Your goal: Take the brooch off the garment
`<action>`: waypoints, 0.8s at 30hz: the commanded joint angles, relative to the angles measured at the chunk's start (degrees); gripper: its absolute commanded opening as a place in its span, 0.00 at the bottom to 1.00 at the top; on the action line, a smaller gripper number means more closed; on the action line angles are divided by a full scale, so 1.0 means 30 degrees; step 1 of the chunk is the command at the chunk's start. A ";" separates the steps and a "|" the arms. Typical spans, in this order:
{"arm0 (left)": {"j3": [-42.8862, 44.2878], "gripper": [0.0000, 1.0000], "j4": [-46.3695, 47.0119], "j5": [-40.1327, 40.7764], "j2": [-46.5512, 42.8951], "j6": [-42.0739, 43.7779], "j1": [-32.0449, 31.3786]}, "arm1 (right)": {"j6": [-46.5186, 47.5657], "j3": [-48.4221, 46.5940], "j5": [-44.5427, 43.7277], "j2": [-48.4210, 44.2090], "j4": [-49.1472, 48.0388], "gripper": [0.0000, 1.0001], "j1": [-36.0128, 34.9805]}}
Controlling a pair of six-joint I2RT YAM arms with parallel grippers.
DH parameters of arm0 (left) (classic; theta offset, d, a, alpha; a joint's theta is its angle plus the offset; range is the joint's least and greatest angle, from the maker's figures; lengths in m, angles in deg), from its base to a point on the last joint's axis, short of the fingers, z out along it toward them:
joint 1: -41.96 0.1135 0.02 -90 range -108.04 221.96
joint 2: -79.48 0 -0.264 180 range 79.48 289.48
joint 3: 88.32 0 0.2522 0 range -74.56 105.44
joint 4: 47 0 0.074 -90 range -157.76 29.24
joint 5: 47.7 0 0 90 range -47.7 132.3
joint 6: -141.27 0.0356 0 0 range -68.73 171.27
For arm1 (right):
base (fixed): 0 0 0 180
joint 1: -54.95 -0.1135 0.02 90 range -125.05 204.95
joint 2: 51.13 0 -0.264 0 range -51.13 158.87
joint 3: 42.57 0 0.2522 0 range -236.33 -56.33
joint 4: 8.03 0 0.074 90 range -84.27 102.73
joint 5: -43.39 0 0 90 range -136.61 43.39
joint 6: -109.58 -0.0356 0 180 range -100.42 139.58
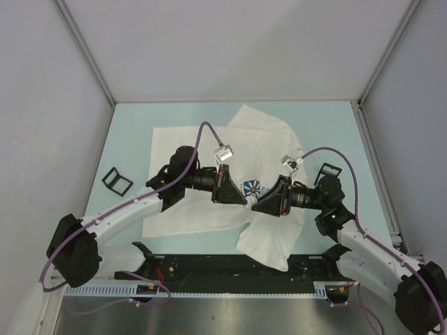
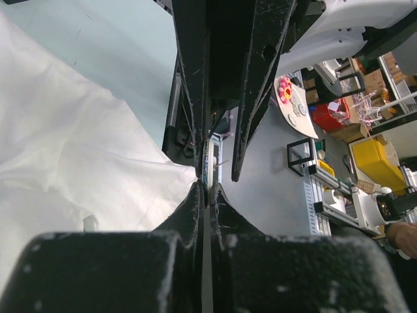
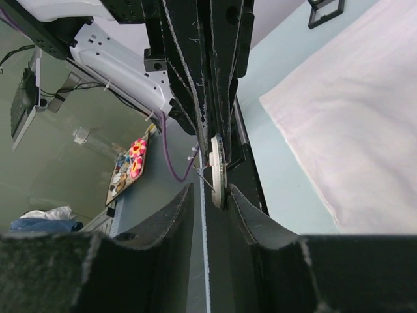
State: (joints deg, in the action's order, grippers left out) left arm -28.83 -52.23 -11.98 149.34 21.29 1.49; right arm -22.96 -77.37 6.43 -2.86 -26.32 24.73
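Observation:
The garment point(image 1: 202, 143) is a white T-shirt spread on the pale green table point(image 1: 133, 129). Both grippers meet over its chest, where a blue-and-white flower patch point(image 1: 251, 188) shows. The brooch point(image 3: 217, 171) is a round disc seen edge-on, its pin sticking out to the left. My left gripper point(image 2: 207, 190) point(image 1: 243, 197) is shut on the brooch's point(image 2: 207, 166) near edge, with white cloth point(image 2: 71, 150) beside it. My right gripper point(image 3: 212, 189) point(image 1: 257, 202) has its jaws apart around the disc's other edge. The disc rests against the right finger point(image 3: 247, 208), with a gap to the left one.
Two small square black frames lie on the table, one at the left point(image 1: 116, 182) and one at the right point(image 1: 330, 170), the right one also in the right wrist view point(image 3: 326, 12). Grey walls enclose the table. A black rail point(image 1: 209, 265) runs along the near edge.

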 commanded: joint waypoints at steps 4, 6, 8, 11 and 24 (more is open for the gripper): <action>0.0077 0.00 0.0788 -0.0510 -0.0202 0.0119 0.0101 | 0.0002 -0.0693 -0.0072 0.0197 -0.1152 0.25 -0.0094; 0.0135 0.00 0.0613 -0.0510 -0.0202 0.0265 0.0101 | -0.0086 -0.0693 0.0104 0.0373 -0.1385 0.23 -0.0123; 0.0165 0.00 0.0524 -0.0539 -0.0203 0.0382 0.0101 | -0.0203 -0.0693 0.0338 0.0636 -0.1677 0.21 -0.0123; 0.0165 0.00 0.0349 -0.0509 -0.0144 0.0471 0.0101 | -0.0233 -0.0839 0.0485 0.0871 -0.1708 0.19 -0.0123; 0.0429 0.00 -0.0677 -0.0042 -0.0320 0.1261 0.0071 | -0.0612 -0.1484 0.0221 0.2364 -0.1062 0.07 -0.0064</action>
State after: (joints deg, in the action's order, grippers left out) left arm -28.80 -53.80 -11.94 149.34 22.41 1.88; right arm -23.53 -78.76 7.91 2.47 -27.94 24.68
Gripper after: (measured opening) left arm 0.014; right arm 0.132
